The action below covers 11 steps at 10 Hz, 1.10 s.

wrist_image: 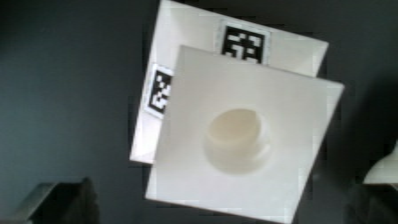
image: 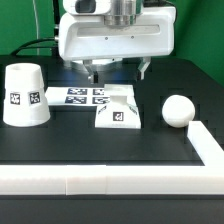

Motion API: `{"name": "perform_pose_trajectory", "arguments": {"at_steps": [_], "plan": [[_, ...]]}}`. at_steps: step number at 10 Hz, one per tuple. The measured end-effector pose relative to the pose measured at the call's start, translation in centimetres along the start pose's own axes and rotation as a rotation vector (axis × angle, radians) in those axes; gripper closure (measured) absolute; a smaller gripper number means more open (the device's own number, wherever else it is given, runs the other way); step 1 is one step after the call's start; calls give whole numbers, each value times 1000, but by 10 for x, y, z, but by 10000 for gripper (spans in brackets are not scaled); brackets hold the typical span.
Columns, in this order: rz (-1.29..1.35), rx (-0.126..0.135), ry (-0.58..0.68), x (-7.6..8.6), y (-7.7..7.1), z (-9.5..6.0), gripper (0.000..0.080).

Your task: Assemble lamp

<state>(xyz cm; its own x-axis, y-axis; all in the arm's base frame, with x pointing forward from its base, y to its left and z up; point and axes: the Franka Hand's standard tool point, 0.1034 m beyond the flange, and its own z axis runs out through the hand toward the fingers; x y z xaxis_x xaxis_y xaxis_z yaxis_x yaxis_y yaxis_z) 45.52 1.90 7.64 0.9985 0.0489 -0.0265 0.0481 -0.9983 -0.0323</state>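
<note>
Nearest, the long white rail (image: 100, 180) spans the lower frame. At centre, on the black desk (image: 70, 140), lies the blocky square white plastic base (image: 118, 112), with the round white bulb (image: 178, 109) at right and the tapered white shade (image: 24, 96) at left. Above the base hovers the hand (image: 118, 72), wide open and empty. Judged step: grasping the base, which calls for a centred descent.

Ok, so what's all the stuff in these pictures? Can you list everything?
shade: one, white with black-and-white tags, standing at the exterior view's left.
base: one, white, mid-table at the marker board's corner, round hole on top.
bulb: one, white, on the table at the exterior view's right.
marker board: one, white with tags, flat behind the base.
rail: one, white, along the near edge, turning at the exterior view's right.
table: one, black.
hand: one, white with dark fingers, open above the base, empty.
</note>
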Motion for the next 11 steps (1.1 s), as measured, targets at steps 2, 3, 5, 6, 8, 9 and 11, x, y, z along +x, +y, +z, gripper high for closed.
{"name": "perform_pose_trajectory", "arguments": {"at_steps": [2, 3, 5, 6, 8, 9, 11], "plan": [[125, 4, -5, -6, -1, 7, 100], [180, 11, -7, -7, -1, 9, 100], [163, 12, -17, -9, -1, 14, 100], [141, 12, -18, -9, 0, 15, 100], [99, 12, -14, -6, -1, 14, 100], [71, 13, -19, -6, -1, 17, 100], [40, 18, -31, -8, 3, 26, 100]]}}
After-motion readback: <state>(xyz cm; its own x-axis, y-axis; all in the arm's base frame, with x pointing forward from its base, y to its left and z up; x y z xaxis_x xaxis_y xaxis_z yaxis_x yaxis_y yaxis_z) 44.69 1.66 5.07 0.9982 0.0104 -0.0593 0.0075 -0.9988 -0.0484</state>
